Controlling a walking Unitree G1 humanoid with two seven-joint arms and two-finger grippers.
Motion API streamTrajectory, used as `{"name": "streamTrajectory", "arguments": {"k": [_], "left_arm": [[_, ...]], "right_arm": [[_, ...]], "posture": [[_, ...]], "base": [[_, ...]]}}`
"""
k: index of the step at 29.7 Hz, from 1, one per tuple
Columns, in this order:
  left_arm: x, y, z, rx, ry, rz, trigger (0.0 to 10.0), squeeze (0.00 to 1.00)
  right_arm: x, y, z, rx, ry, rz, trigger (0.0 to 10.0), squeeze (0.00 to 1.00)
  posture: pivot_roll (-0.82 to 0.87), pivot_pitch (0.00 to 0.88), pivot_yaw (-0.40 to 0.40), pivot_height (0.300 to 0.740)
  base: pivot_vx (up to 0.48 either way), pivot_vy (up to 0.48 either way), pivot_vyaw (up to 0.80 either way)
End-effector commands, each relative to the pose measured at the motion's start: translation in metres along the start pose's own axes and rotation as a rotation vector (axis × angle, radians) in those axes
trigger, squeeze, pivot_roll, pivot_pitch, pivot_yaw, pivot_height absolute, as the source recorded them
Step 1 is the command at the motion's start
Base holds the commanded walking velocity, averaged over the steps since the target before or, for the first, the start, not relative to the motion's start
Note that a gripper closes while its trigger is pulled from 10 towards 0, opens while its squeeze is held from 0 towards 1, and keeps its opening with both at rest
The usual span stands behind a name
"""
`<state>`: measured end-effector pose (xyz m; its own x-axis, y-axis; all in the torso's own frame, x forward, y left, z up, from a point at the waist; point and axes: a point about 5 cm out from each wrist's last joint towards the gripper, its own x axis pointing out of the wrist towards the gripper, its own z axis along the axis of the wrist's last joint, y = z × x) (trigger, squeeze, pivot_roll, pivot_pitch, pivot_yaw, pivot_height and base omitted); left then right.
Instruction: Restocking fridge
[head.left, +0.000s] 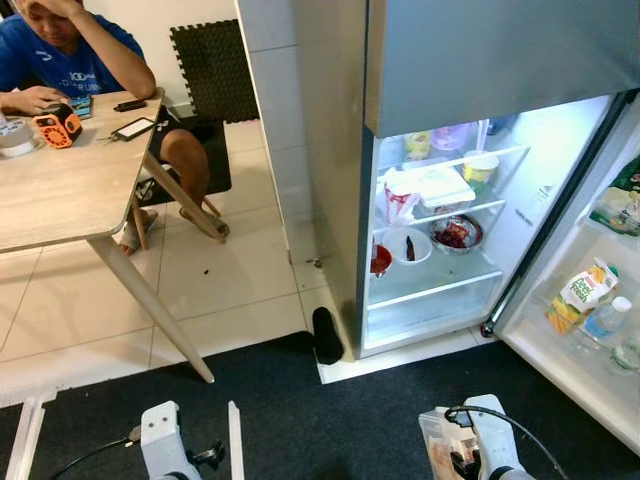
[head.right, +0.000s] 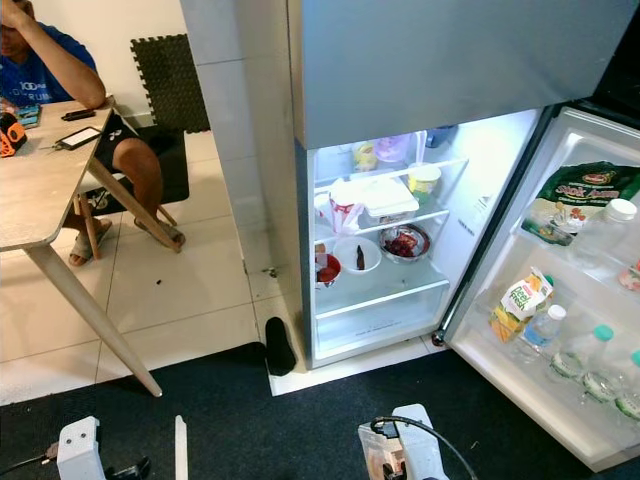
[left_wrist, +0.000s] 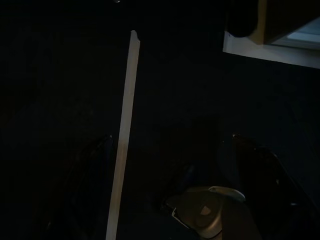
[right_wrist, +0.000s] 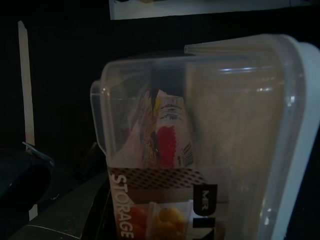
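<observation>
From the left eye, the fridge (head.left: 330, 150) stands with its lower door swung wide. On its shelves I count one white bowl (head.left: 407, 244), one metal bowl (head.left: 457, 233) of red food, one red-rimmed dish (head.left: 380, 260), one flat white box (head.left: 440, 186) and one tub (head.left: 481, 166). The door rack holds one juice carton (head.left: 583, 292) and several bottles (head.left: 607, 318). One person (head.left: 70, 50) sits at the desk (head.left: 60, 190). Low in the frame, the right pincer (head.left: 452, 458) carries one clear storage container (head.left: 438, 440).

The right eye shows that door rack further out — three capped bottles (head.right: 575, 355) beside the carton, plus one green bag (head.right: 585, 190) above.

The left wrist view is very dark: the left pincer (left_wrist: 180, 170) hangs over the dark mat (left_wrist: 200, 100), its two fingers apart with nothing between them.

In the right wrist view the container (right_wrist: 200, 140) sits right before the lens, held by the right pincer, with one printed packet (right_wrist: 167, 135) inside. It looks like stiff, thin plastic — light, smooth and probably slippery, and likely to flex if squeezed hard. My judgement is that a hold across the flat side walls, near the lidded rim, would be steadiest; its weight depends on contents I cannot fully see.
</observation>
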<state>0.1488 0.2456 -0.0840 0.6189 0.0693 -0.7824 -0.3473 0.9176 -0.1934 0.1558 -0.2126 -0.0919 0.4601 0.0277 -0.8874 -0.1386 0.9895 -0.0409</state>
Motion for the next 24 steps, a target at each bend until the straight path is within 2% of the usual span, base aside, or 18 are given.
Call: {"name": "streamTrajectory", "arguments": {"k": [1, 24], "left_arm": [[-0.001, -0.001, -0.006, -0.025, 0.021, 0.009, 10.0, 0.0], [0.001, -0.004, -0.005, -0.041, 0.024, 0.023, 10.0, 0.0]], "right_arm": [[0.001, 0.001, 0.003, -0.01, -0.005, -0.006, 10.0, 0.0], [0.002, 0.001, 0.014, -0.049, -0.019, -0.015, 10.0, 0.0]], "posture": [[-0.05, 0.0, 0.023, 0.74], [-0.05, 0.0, 0.028, 0.74]], "base": [[0.0, 0.0, 0.76], [0.0, 0.0, 0.76]]}}
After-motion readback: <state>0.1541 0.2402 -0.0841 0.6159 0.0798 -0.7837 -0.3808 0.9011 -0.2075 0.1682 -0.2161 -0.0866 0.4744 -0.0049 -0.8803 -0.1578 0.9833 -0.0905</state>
